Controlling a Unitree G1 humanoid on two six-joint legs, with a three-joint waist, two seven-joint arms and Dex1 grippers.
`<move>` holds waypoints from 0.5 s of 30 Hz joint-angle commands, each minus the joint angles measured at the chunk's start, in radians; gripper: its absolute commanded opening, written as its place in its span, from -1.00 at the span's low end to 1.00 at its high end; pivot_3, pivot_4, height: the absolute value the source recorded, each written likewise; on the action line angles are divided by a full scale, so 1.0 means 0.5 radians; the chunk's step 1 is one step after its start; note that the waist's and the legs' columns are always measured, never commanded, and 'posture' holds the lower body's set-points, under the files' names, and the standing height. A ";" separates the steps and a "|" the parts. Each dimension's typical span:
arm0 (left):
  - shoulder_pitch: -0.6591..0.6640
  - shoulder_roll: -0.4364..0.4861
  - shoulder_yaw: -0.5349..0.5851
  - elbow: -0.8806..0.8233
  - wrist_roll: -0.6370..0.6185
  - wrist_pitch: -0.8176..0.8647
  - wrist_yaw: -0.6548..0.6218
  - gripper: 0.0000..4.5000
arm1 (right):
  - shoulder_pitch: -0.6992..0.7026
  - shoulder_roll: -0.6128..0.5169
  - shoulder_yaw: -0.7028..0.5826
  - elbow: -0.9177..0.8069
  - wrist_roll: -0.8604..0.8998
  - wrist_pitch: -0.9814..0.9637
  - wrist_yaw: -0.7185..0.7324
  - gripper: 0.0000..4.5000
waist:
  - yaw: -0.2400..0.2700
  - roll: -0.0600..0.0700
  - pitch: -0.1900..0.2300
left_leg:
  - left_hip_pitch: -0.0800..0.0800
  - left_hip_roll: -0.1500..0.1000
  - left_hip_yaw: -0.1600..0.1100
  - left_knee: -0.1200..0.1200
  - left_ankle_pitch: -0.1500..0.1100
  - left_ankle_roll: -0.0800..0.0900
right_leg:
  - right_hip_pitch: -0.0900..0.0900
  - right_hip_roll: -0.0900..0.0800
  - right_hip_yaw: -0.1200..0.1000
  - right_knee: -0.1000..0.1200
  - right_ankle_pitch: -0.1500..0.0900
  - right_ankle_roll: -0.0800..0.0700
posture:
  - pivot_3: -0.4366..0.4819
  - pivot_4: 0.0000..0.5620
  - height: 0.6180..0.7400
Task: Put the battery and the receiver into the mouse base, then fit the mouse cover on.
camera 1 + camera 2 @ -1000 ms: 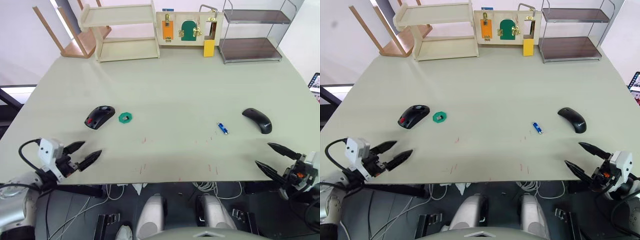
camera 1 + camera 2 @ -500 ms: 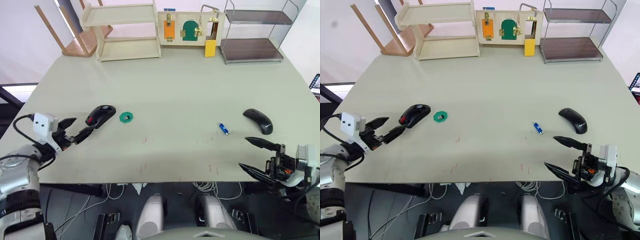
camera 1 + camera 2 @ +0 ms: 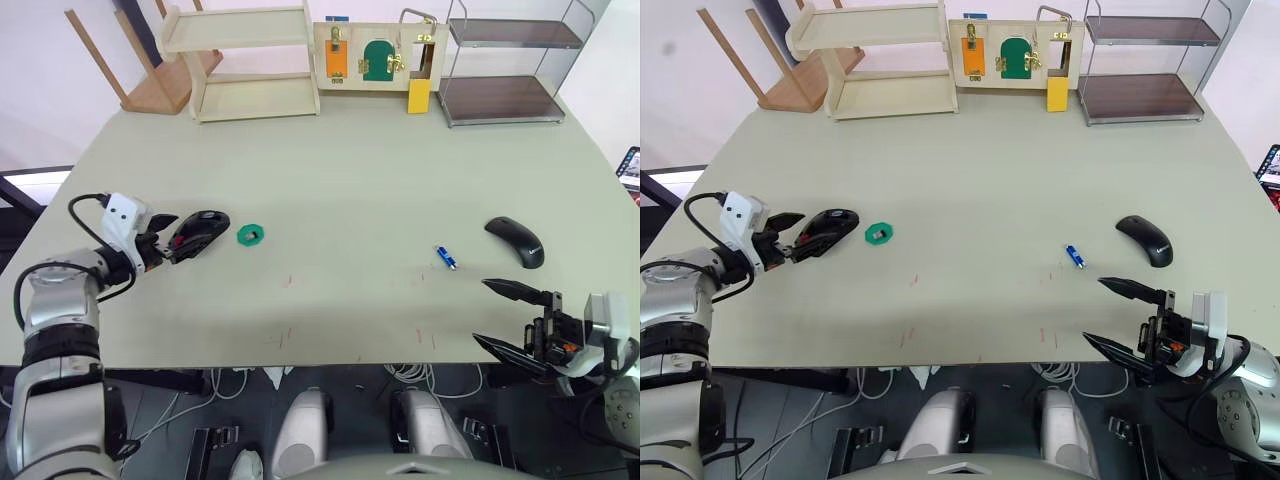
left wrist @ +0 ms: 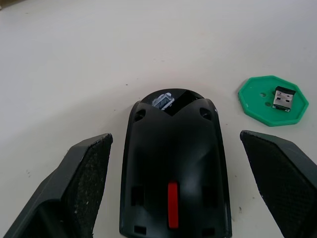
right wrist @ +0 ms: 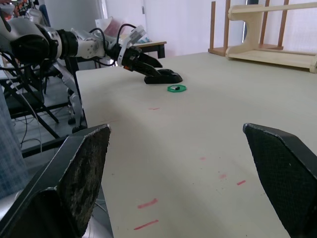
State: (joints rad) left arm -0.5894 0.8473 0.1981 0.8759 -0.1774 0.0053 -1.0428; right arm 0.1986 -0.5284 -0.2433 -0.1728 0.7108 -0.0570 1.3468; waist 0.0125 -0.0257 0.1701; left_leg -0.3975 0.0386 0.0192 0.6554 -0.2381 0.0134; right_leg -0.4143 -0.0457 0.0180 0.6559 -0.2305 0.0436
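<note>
The black mouse base (image 3: 203, 231) lies on the table's left side, its red patch (image 4: 172, 210) facing my left gripper (image 3: 176, 236). That gripper is open, one finger on each side of the base's near end with a gap on both sides. Just right of the base, the tiny receiver (image 4: 285, 97) rests on a green disc (image 3: 250, 236). On the right side lie the blue battery (image 3: 446, 257) and, further right, the smooth black mouse cover (image 3: 516, 241). My right gripper (image 3: 481, 311) hovers open at the front edge, below the battery and cover, holding nothing.
Along the far edge stand a wooden shelf (image 3: 250, 60), a latch board (image 3: 375, 55) and a wire rack (image 3: 505, 70). An upside-down wooden stool (image 3: 150, 75) sits at the far left corner. Faint red marks dot the table's middle front.
My left gripper has moved forward and right from the front-left edge to straddle the mouse base. The right gripper has shifted left along the front edge.
</note>
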 commanded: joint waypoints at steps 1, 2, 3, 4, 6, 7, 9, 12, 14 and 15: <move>-0.121 0.048 -0.046 0.162 0.079 -0.083 -0.006 0.96 | 0.007 0.004 -0.038 -0.006 0.014 -0.057 0.026 1.00 | -0.001 0.000 0.000 | 0.000 0.000 0.000 0.000 0.000 0.000 | 0.000 0.000 0.000 0.000 0.001 0.003 | -0.05 -0.47 1.00; -0.146 0.045 -0.056 0.206 0.095 -0.095 -0.010 0.96 | 0.010 0.004 -0.038 -0.003 0.013 -0.063 0.029 1.00 | -0.002 0.000 0.000 | 0.000 0.000 0.000 0.000 0.000 0.000 | 0.000 0.000 0.000 0.000 0.003 0.005 | -0.05 -0.47 1.00; -0.165 0.043 -0.066 0.244 0.114 -0.108 -0.006 0.96 | 0.014 0.003 -0.039 -0.002 0.013 -0.070 0.031 1.00 | -0.004 0.000 0.000 | 0.000 0.000 0.000 0.000 0.000 0.000 | 0.000 0.000 0.001 0.000 0.003 0.006 | -0.05 -0.47 1.00; -0.188 0.035 -0.073 0.284 0.128 -0.112 0.003 0.96 | 0.017 0.006 -0.040 -0.001 0.011 -0.077 0.030 1.00 | -0.005 -0.001 0.000 | 0.000 0.000 0.000 0.000 0.000 0.000 | 0.000 0.000 0.001 -0.001 0.003 0.006 | -0.05 -0.47 1.00; -0.219 0.023 -0.085 0.344 0.144 -0.131 0.015 0.96 | 0.020 0.009 -0.040 0.002 0.010 -0.085 0.027 1.00 | -0.007 -0.001 0.000 | -0.001 0.000 0.000 0.000 0.000 0.000 | 0.000 0.000 0.001 -0.001 0.004 0.006 | -0.05 -0.47 1.00; -0.229 0.018 -0.091 0.364 0.147 -0.139 0.012 0.96 | 0.022 0.010 -0.040 0.004 0.009 -0.090 0.025 1.00 | -0.007 -0.001 0.000 | -0.001 0.000 0.000 0.000 0.000 0.000 | 0.000 0.000 0.001 0.000 0.004 0.006 | -0.05 -0.47 1.00; -0.241 0.004 -0.094 0.386 0.139 -0.114 -0.019 0.96 | 0.027 0.010 -0.041 0.010 0.005 -0.108 0.031 1.00 | -0.003 -0.001 0.000 | -0.001 0.000 0.000 0.000 0.000 0.000 | 0.000 0.000 0.001 0.000 0.004 0.006 | -0.05 -0.47 1.00; -0.240 -0.007 -0.093 0.404 0.131 -0.064 -0.064 0.96 | 0.029 0.010 -0.042 0.011 0.007 -0.121 0.030 1.00 | -0.003 -0.001 0.000 | 0.000 0.000 0.000 0.000 0.000 0.000 | 0.000 0.000 0.001 0.000 0.004 0.006 | -0.05 -0.47 1.00; -0.234 -0.008 -0.082 0.408 0.122 -0.051 -0.075 0.73 | 0.029 0.011 -0.040 0.010 0.010 -0.126 0.033 1.00 | -0.002 -0.001 0.000 | 0.000 0.000 0.000 0.000 0.000 0.000 | 0.000 0.000 0.001 0.001 0.004 0.006 | -0.05 -0.47 1.00; -0.231 -0.008 -0.078 0.408 0.119 -0.051 -0.077 0.57 | 0.029 0.011 -0.039 0.010 0.011 -0.128 0.035 1.00 | -0.002 -0.001 0.000 | 0.000 0.000 0.000 0.000 0.000 0.000 | 0.000 0.000 0.001 0.001 0.004 0.006 | -0.05 -0.47 1.00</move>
State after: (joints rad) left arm -0.6975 0.8370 0.1486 1.0790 -0.1105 -0.0238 -1.0751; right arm 0.2101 -0.5244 -0.2437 -0.1537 0.7075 -0.0999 1.3574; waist 0.0113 -0.0262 0.1701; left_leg -0.3975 0.0386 0.0192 0.6554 -0.2381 0.0134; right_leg -0.4144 -0.0457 0.0183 0.6564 -0.2287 0.0467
